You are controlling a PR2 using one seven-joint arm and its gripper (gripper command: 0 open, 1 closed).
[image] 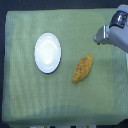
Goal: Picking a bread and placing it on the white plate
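Presently the bread, an elongated golden-orange piece with a bumpy crust, lies tilted on the green cloth, toward the exterior view's right of centre. The white plate sits near it on the exterior view's left, apart from it and bare. The gripper enters from the upper right corner, above and clear of the bread, touching neither item. It has hold of nothing; how far its jaws stand apart cannot be told at this resolution.
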